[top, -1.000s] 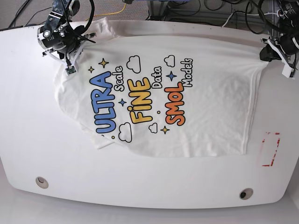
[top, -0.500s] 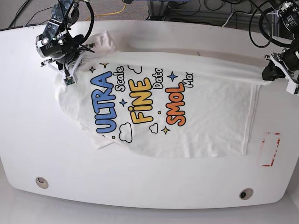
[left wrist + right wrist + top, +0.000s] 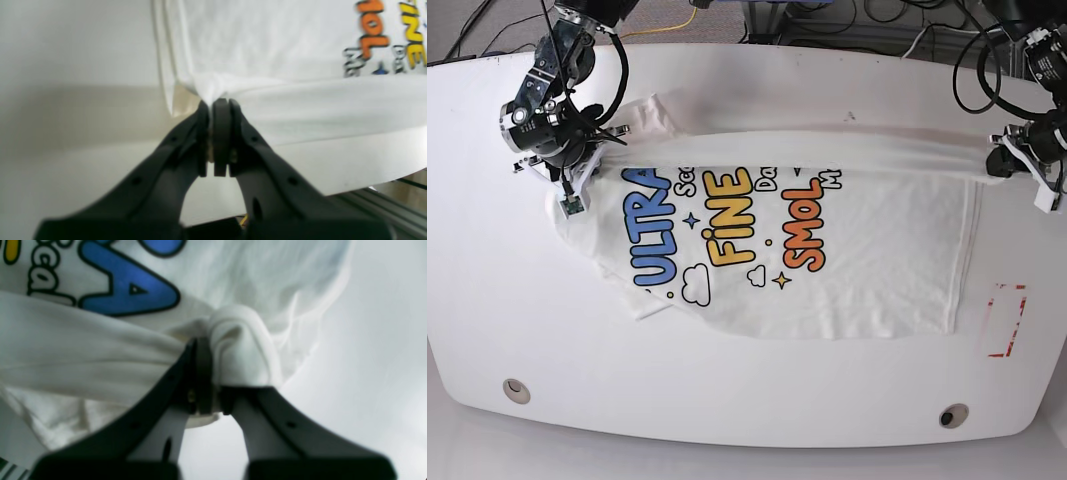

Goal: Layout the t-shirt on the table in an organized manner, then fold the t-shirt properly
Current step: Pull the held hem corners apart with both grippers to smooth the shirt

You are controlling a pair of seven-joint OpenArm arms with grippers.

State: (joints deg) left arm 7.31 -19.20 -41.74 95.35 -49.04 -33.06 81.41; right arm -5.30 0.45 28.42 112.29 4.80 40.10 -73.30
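- Across the middle of the table (image 3: 487, 300) we see the t-shirt (image 3: 867, 260) lying print side up, its blue, yellow and orange letters reading toward the far edge.
- Along that far edge the cloth is lifted into a long fold that stretches between our two grippers and drapes over the tops of the letters.
- At the far right corner our left gripper (image 3: 1009, 165) has its jaws pressed together on a bunched corner of the t-shirt; in the left wrist view (image 3: 215, 106) the white cloth comes straight out from between the fingertips.
- At the far left corner our right gripper (image 3: 575, 160) is clamped on a thick wad of the t-shirt; in the right wrist view (image 3: 213, 373) the wad bulges over one finger, just below the blue letter A.
- Toward the near edge the rest of the t-shirt rests flat on the table, with a sleeve sticking out on the left side.
- Near the right edge, just beside the hem, we see a red tape rectangle (image 3: 1004, 320).
- Close to the near edge sit two round grommet holes (image 3: 516, 390), one toward each corner.
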